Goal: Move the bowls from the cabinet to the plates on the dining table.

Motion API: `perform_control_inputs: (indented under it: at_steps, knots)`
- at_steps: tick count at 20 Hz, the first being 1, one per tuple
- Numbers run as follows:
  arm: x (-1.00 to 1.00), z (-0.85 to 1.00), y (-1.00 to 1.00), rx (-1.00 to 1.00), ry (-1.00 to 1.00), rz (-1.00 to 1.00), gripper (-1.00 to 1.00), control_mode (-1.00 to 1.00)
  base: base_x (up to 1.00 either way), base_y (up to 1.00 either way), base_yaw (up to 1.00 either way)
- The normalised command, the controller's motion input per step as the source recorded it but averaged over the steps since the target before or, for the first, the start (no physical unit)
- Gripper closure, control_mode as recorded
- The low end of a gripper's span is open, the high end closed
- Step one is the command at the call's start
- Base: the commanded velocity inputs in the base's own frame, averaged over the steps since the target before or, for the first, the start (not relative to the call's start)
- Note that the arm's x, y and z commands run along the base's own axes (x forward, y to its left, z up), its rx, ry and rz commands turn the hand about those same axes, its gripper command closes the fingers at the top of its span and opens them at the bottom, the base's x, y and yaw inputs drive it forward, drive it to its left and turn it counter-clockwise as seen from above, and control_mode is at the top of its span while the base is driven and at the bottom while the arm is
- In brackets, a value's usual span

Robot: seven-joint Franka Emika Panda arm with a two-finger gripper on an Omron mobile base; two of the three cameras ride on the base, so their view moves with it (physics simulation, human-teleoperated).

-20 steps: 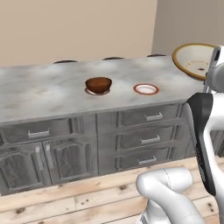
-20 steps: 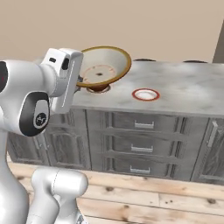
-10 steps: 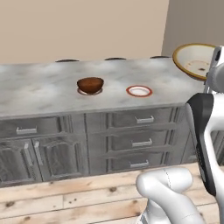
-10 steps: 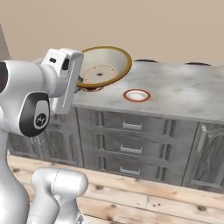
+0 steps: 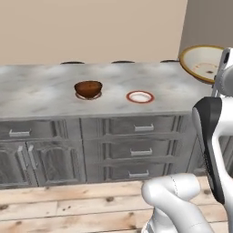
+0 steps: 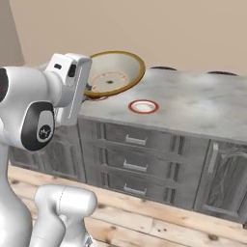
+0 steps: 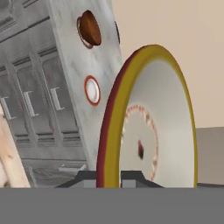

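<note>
Dining table (image 5: 41, 93) carries the dark wooden bowl (image 5: 88, 88) on one plate, with the second plate (image 5: 140, 96) bare beside it. Held tilted above the table's edge, the cream bowl (image 6: 116, 74) is pinched by its rim in the narrow gripper (image 7: 108, 177).

Even, soft rendered light, faint shadows, no glare; the pictures are coarse and slightly blurred.

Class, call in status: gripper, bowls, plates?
Gripper shut on cream yellow-rimmed bowl, held aloft. Dark wooden bowl already on marble table. Red-rimmed plate free, path clear.
</note>
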Motion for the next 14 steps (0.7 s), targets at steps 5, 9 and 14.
perform_control_inputs:
  at_steps: [5,9,14]
  knots:
    - [0.00,0.00,0.00,0.00,0.00,0.00,1.00,1.00,0.38,-0.56,0.16]
    - [0.00,0.00,0.00,0.00,0.00,0.00,1.00,1.00,0.47,-0.47,0.15]
    - [0.00,0.00,0.00,0.00,0.00,0.00,1.00,1.00,0.52,-0.39,0.13]
